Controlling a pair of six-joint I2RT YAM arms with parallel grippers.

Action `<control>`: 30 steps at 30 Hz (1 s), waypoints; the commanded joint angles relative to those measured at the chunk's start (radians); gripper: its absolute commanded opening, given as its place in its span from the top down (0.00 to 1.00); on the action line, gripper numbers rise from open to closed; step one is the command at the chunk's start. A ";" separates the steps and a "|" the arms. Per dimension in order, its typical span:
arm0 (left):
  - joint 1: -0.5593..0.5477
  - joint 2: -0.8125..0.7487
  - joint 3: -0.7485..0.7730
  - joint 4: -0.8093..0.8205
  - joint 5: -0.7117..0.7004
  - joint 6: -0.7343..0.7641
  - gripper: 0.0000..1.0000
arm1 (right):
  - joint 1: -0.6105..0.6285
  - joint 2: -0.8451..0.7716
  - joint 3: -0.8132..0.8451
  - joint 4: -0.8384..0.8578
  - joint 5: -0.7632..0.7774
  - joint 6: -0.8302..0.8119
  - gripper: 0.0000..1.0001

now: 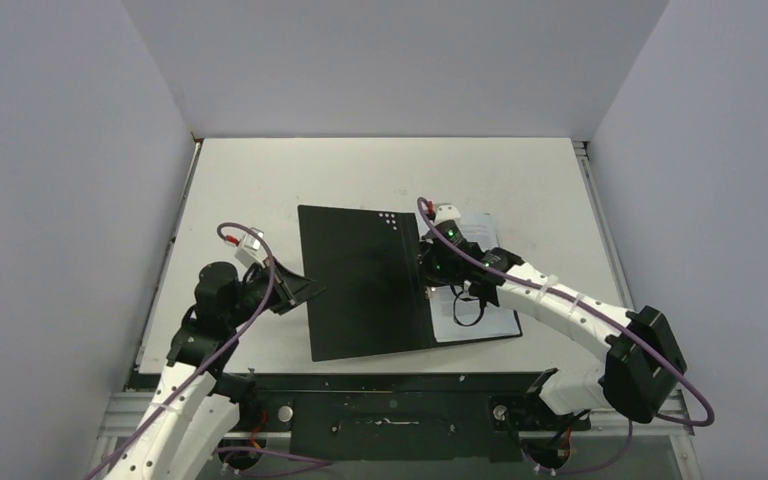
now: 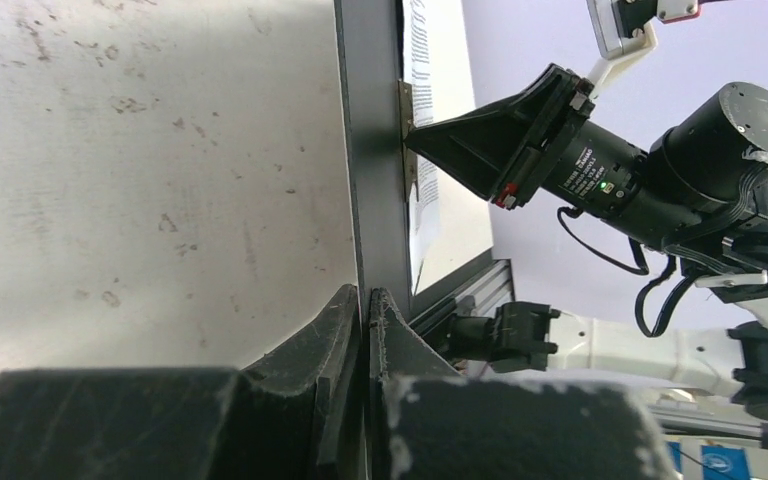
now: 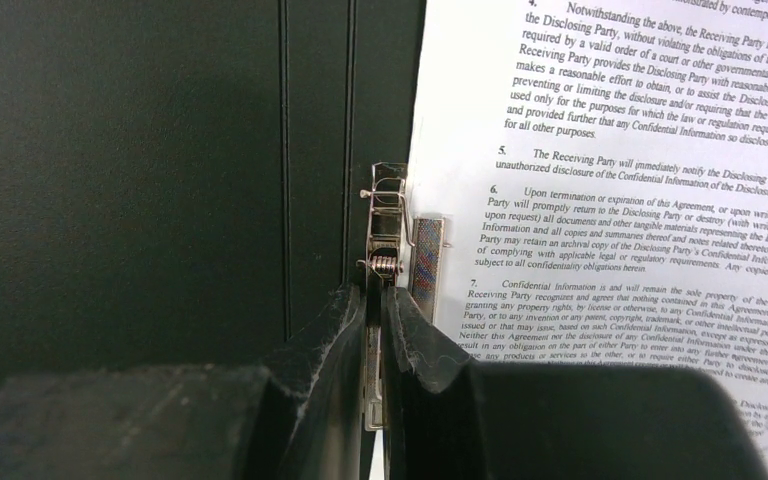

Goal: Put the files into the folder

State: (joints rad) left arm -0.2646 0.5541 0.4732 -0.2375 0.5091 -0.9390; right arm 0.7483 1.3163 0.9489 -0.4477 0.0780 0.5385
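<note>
End effector on the left (image 2: 362,298) is pinching the flat black folder's (image 1: 360,285) edge; right end effector (image 3: 372,292) is clamping its metal spine clip (image 3: 388,228).

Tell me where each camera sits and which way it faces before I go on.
Top external: above and behind the arm bases, looking down on the table; the left arm and right arm show, reaching to the open folder.
Left wrist: on the left arm, looking along the left fingers, shut on the folder's cover edge, toward the right arm.
Right wrist: on the right arm, looking past the right fingers, shut on the spine clip, at the files.
Shared: both wrist views show the spine clip and the files.
</note>
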 commanded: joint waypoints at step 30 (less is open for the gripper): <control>0.012 0.176 0.450 -0.517 -0.219 0.461 1.00 | -0.058 0.055 0.003 0.115 0.008 -0.027 0.26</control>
State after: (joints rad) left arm -0.2588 0.7181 0.8459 -0.7906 0.3138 -0.5343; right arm 0.7631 1.4681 1.0080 -0.3309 0.1040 0.5533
